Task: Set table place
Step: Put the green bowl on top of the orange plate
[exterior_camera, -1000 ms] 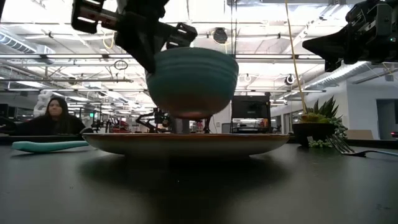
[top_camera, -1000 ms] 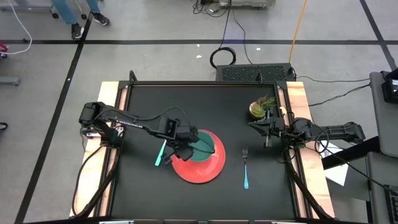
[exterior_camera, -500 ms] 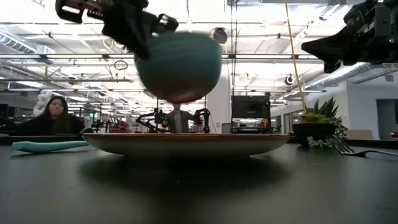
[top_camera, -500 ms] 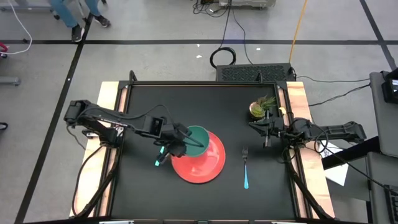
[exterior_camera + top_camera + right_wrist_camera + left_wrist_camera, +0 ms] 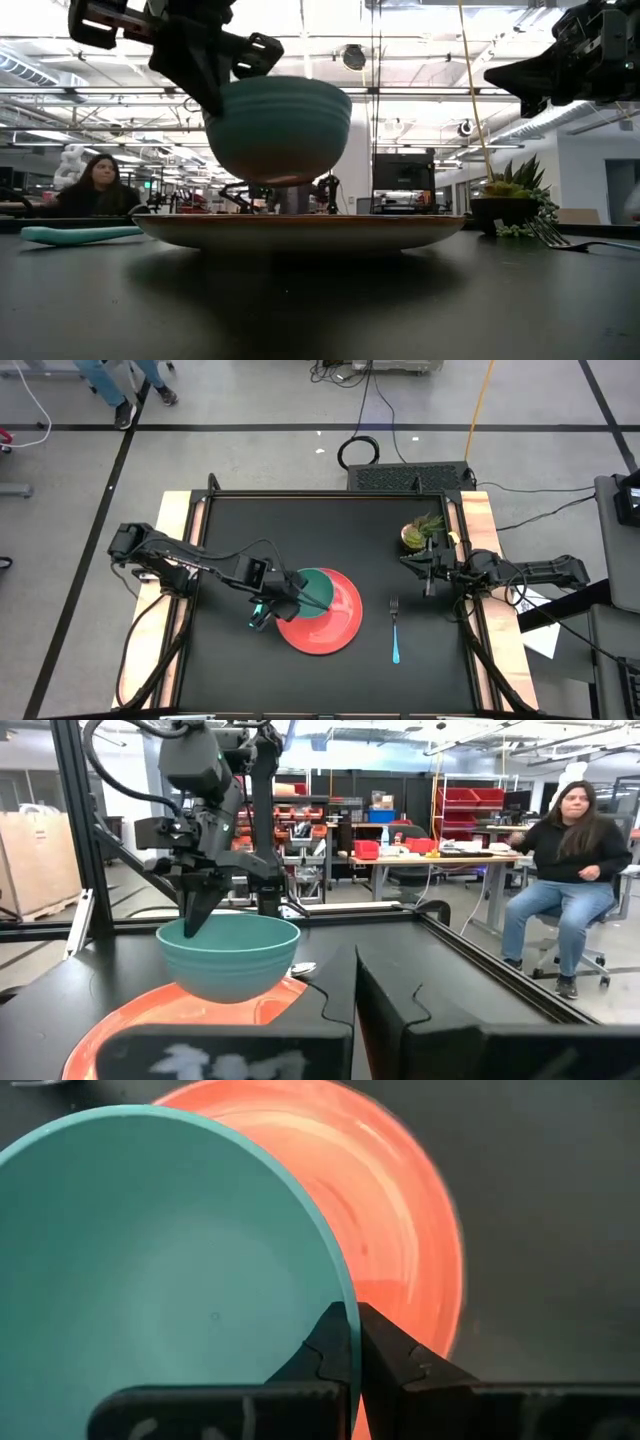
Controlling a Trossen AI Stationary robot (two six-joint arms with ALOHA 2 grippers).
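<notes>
The teal bowl (image 5: 320, 588) (image 5: 278, 130) hangs above the left part of the red plate (image 5: 335, 622) (image 5: 300, 229), which lies flat on the black table (image 5: 300, 530). My left gripper (image 5: 287, 596) (image 5: 347, 1348) is shut on the bowl. The mint-handled spoon (image 5: 256, 616) (image 5: 75, 234) lies on the table left of the plate, partly under that arm. Right of the plate lies the blue-handled fork (image 5: 395, 632). My right gripper (image 5: 428, 576) (image 5: 356, 995) hovers shut near the table's right edge, to the right of the fork. My left gripper holds the bowl by its rim (image 5: 343, 1292) on the side toward the table's left. One finger (image 5: 322, 1348) is inside the bowl and one finger (image 5: 392, 1358) outside. The fingers come from above, slanting from the left. The bowl is upright and lifted clear of the plate.
A small potted plant (image 5: 421, 532) (image 5: 510, 198) stands at the table's far right, just beyond my right gripper. Wooden strips (image 5: 175, 550) run along the left and right sides. A person (image 5: 560, 870) sits in the room beyond the table.
My left gripper has carried the bowl a little toward the table's left. On the way the bowl rose and tipped, then came back down level. It hangs clear of the plate throughout.
</notes>
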